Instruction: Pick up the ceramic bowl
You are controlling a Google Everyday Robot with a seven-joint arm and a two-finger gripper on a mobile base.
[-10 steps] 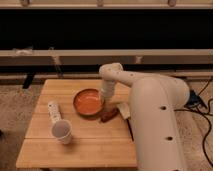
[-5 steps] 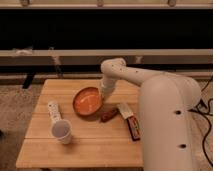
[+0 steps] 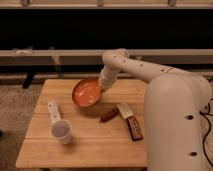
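Camera view, now: ceramic bowl point(image 3: 88, 93) no longer flat on wooden table point(image 3: 80, 150) as in the earliest frame; tilted hard, open face turned toward camera, right rim raised, low left edge just above or barely brushing the top, can't tell which. Shifted up vs before, hanging over the back-centre part of the tabletop, nearer the back edge than the front. Gripper point(image 3: 102, 86) at bowl's right rim, arm point(image 3: 135, 67) reaching in from the right side over the back-right corner. Fingers clamped on the rim, by the look of the tilt; contact itself partly hidden behind the bowl wall.

Meaning for task: grasp made, lift started, prob. most of the job done; remaining: clear the tabletop fully w/o the bowl slipping. Rim pinch on a glossy surface w/ weight hanging off one side = some risk of rotation or slip in the grip.

Bowl's look: round, shallow, glossy orange inside w/ a pale sheen across the middle, darker brownish rim, empty as far as visible.

Others: white cup point(image 3: 62, 131) near front-left corner, white tube point(image 3: 53, 113) just behind it toward left edge, reddish-brown item point(image 3: 109, 115) and dark flat packet point(image 3: 131, 123) right of centre, all apart from the bowl
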